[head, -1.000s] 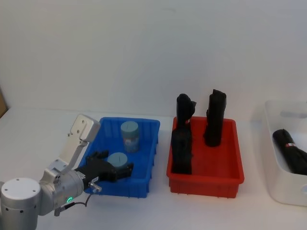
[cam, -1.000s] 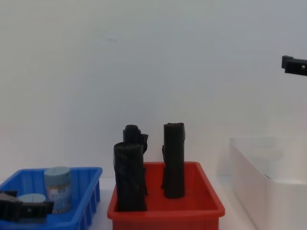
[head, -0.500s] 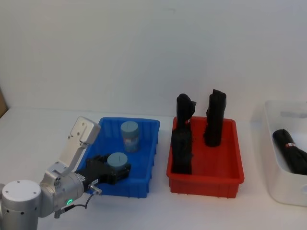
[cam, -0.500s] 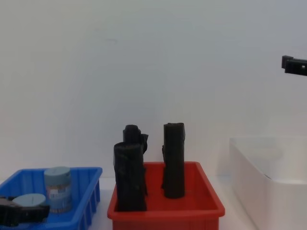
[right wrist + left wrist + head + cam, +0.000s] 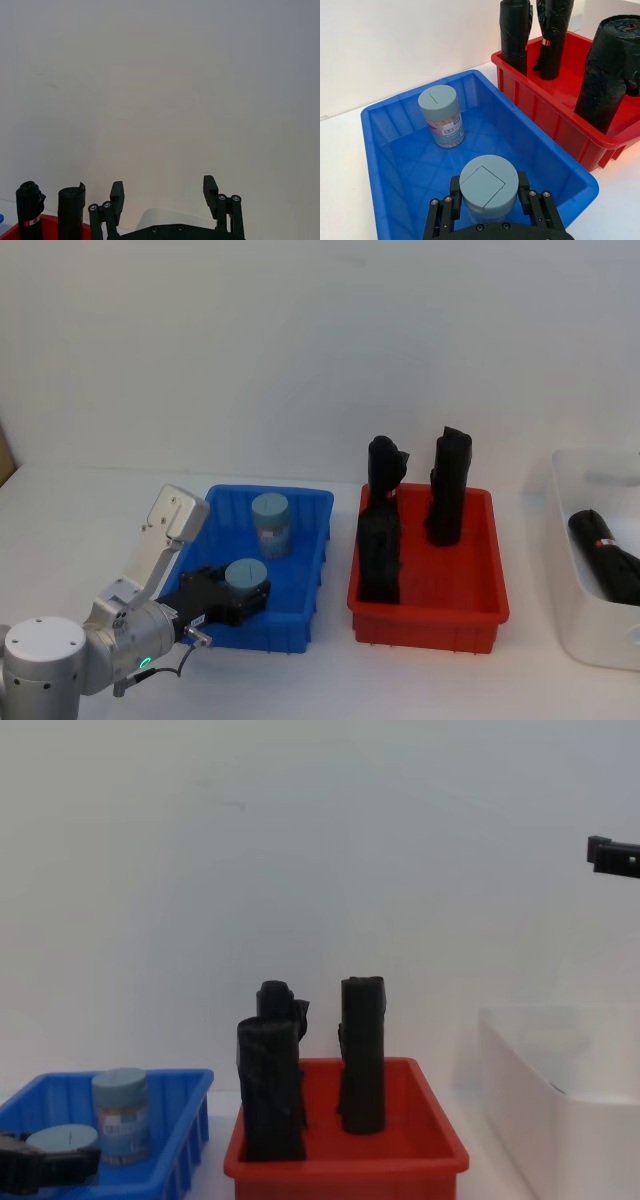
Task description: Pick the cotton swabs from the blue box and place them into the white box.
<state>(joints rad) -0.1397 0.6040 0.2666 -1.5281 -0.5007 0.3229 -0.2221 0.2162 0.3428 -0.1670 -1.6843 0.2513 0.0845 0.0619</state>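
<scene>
Low inside the blue box (image 5: 380, 150): one cotton swab tub (image 5: 488, 184), squeezed tight by the left gripper (image 5: 232, 596). Second tub (image 5: 440, 112) standing behind. Right gripper (image 5: 165, 192) wide open, up high. Might slip from the smooth sides, or bump the red bin (image 5: 480, 615) before reaching the white box (image 5: 580, 640). Label print too tiny to read.

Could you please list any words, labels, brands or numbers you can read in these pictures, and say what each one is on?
No text can be read here.
Label band on the far cotton swab tub: print there, too small to read.
Red band on a black roll in the red bin: no legible writing.
Lid of the near cotton swab tub, held in the left hand: plain.
</scene>
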